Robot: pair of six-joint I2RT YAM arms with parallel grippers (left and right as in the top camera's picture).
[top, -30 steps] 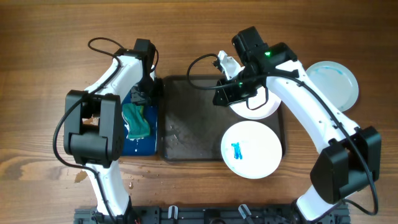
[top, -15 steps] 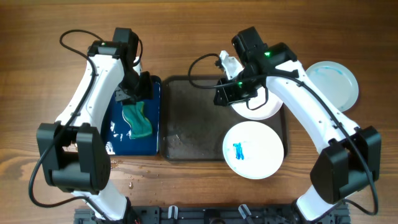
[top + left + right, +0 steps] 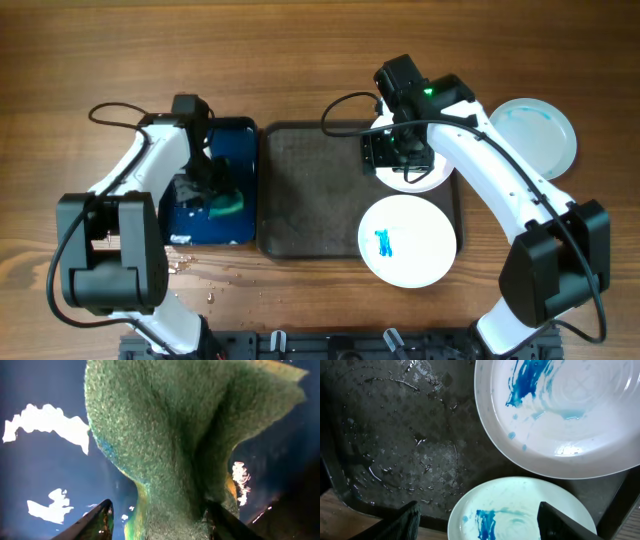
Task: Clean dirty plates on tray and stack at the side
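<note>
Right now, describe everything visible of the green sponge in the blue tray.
The green sponge has a coarse, scrubby green face over a yellow layer showing at its edges. It is buckled into a fold, not flat, and lies in the wet dark blue tray. The left gripper straddles its narrow end; whether the fingers pinch it is unclear.

Tray [image 3: 305, 190] L half free; R half blocked by lower plate [image 3: 408, 240], upper plate [image 3: 425, 180].

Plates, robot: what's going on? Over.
Left gripper half open astride sponge. Right gripper open over tray. Front plate, back plate on it, smeared; third plate outside. Nothing blocking.
</note>
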